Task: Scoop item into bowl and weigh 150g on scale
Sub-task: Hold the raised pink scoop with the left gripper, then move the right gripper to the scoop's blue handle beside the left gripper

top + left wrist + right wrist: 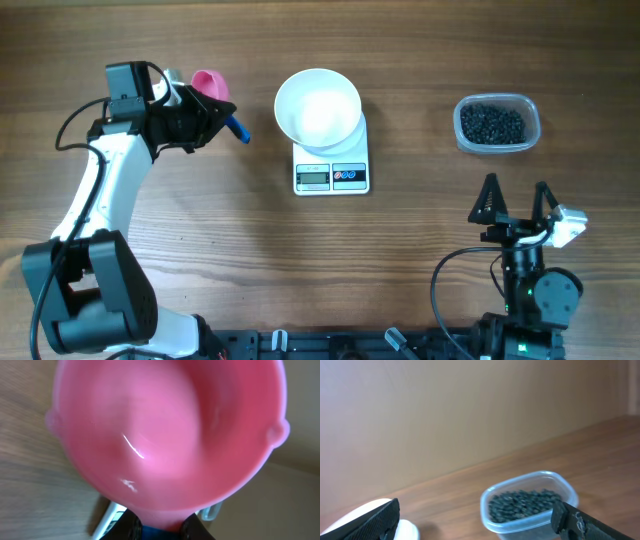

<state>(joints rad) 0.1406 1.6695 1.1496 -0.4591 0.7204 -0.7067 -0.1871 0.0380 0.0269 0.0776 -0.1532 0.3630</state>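
The white bowl [318, 105] stands empty on the white scale [333, 176] at the table's middle back. The black beans [492, 123] lie in a clear plastic tub [528, 112] at the back right, also in the right wrist view as beans [522, 502] in the tub [530, 522]. My left gripper [207, 113] is at the back left, shut on the blue handle [238, 130] of a pink scoop [209, 83]. The scoop [170, 435] fills the left wrist view and holds nothing. My right gripper [515, 205] is open, near the front edge, short of the tub.
The left arm's white links [100, 190] reach along the table's left side. A white edge of the bowl [350, 517] shows at the lower left of the right wrist view. Bare wood lies between the scale and the tub.
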